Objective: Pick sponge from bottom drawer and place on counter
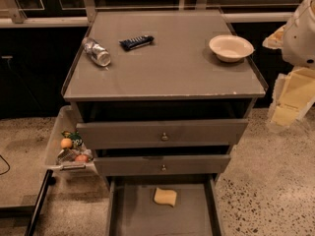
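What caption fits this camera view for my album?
Sponge lies in the open bottom drawer; end effector hovers beside the counter.

The counter (167, 77) bears a lying bottle (97, 52) far left, a dark bar (136, 42), perhaps candy, and a white bowl (231, 47) far right. The gripper (288, 102) hangs beyond its right edge.

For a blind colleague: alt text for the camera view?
A yellow sponge lies in the open bottom drawer; the counter above holds a bowl, bottle and snack bar. The gripper hangs at the right, beside the counter.
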`<act>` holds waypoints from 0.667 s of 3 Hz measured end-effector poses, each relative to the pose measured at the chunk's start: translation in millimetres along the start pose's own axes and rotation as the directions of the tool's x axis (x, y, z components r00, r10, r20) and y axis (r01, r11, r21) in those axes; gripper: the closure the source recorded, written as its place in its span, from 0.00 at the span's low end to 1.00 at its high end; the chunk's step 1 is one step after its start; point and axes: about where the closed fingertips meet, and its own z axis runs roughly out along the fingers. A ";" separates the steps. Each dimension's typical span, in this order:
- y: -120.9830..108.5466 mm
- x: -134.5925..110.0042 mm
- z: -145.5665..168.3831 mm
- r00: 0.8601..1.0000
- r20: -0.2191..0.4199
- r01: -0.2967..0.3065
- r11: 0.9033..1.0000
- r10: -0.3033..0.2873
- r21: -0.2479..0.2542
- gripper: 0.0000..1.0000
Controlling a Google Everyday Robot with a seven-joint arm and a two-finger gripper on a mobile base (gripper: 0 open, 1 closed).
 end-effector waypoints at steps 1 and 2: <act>0.0 0.0 0.1 1.000 0.000 0.000 1.000 0.000 0.000 0.00; 5.6 -1.4 15.4 1.000 -0.010 -0.005 1.000 0.005 -0.015 0.00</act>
